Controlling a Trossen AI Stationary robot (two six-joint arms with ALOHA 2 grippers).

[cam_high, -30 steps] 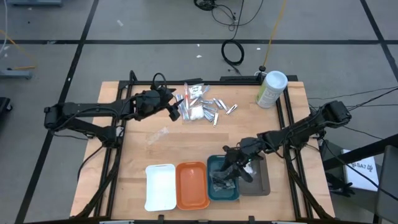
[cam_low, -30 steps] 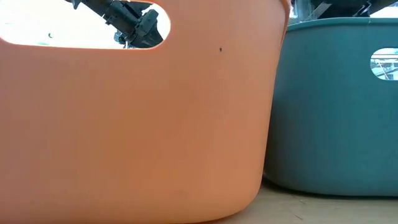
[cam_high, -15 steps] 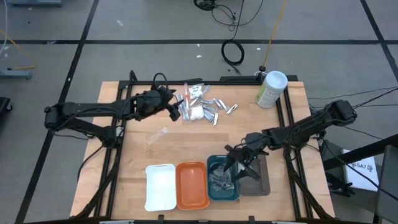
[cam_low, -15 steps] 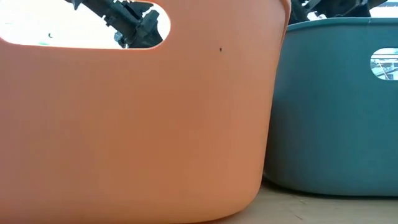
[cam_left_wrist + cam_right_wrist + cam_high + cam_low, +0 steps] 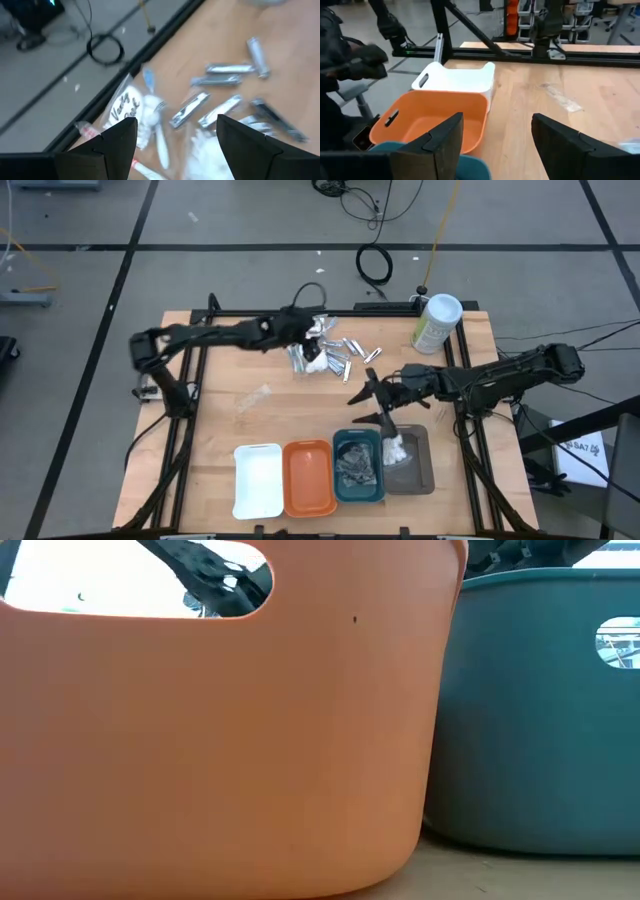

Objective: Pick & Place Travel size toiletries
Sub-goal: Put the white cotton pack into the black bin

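While the left gripper hovers open over the toiletries heaped at the counter's far middle, the right gripper, empty, gapes nearer the trays. Stock: light, slippery wrapped sticks, stiff metal pieces, soft pads; likely best pinched across mid-length.

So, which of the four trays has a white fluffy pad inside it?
The grey tray, last on the right of the row beside the teal tray; the white pad lies in it.
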